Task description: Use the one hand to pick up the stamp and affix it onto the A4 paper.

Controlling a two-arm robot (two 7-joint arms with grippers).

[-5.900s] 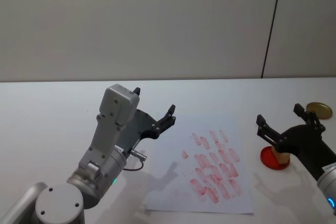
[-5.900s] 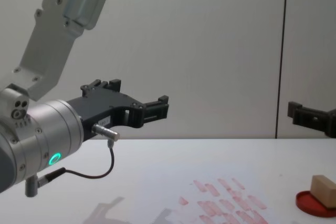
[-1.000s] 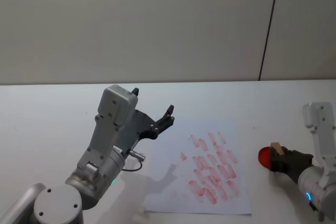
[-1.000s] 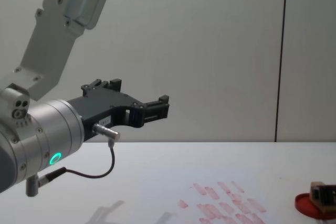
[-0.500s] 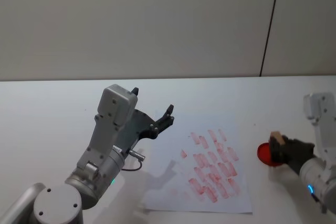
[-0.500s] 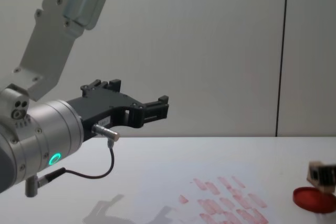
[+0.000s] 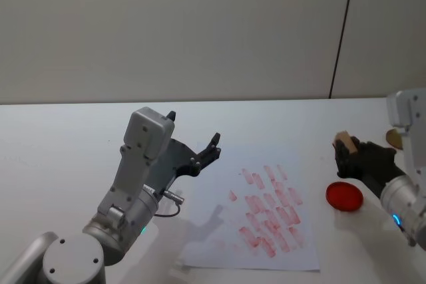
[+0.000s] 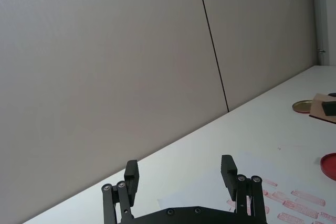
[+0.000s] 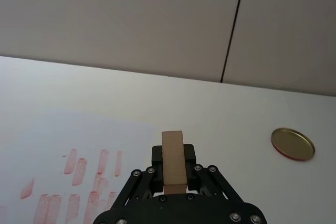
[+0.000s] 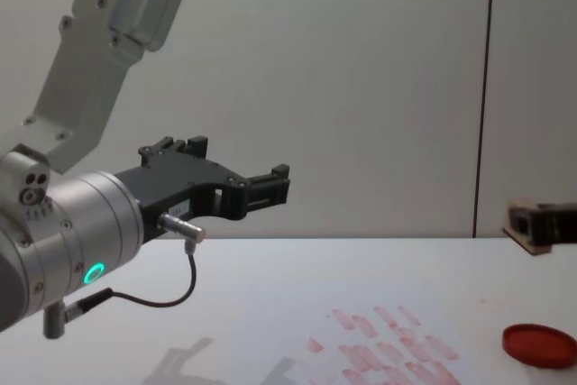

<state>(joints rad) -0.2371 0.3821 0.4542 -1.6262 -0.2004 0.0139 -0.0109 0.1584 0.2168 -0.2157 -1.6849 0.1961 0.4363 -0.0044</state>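
Note:
My right gripper (image 7: 347, 151) is shut on the stamp (image 7: 343, 142), a small tan wooden block, and holds it in the air to the right of the A4 paper (image 7: 213, 231). The stamp (image 9: 172, 162) stands upright between the black fingers in the right wrist view, and the stamp (image 10: 526, 225) hangs well above the table at the right edge of the chest view. The A4 paper (image 9: 63, 129) carries rows of pinkish-red prints. My left gripper (image 7: 193, 147) hovers open and empty over the table left of the paper; my left gripper (image 8: 181, 179) shows spread fingers.
A round red ink pad (image 7: 345, 196) lies on the white table right of the paper, below the raised stamp. A gold round lid (image 9: 292, 143) rests farther back on the right. A grey wall with a dark vertical seam stands behind the table.
My right gripper has lifted the stamp up off the red ink pad and carried it higher; the pad now lies bare. The left arm has not moved.

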